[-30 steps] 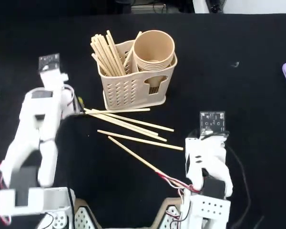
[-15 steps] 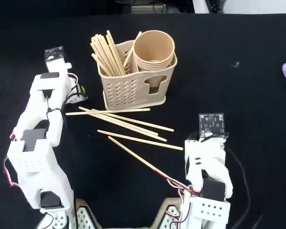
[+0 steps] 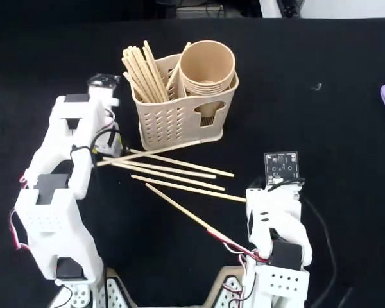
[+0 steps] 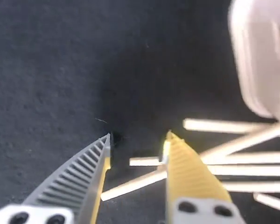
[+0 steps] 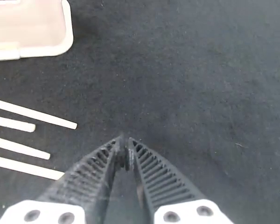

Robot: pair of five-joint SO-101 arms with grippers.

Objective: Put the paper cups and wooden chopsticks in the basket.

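The left gripper (image 4: 137,137) is spread open at the left ends of the loose chopsticks (image 3: 179,187), which lie on the table (image 3: 321,141) just on the near side of the basket (image 3: 170,122). The paper cups (image 3: 207,64) stand stacked in the basket. The right gripper (image 5: 126,140) is pressed together and empty.

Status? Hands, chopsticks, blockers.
Left hand open over chopsticks loose on table. Right hand shut, empty. Cups in basket. Nothing in the way.
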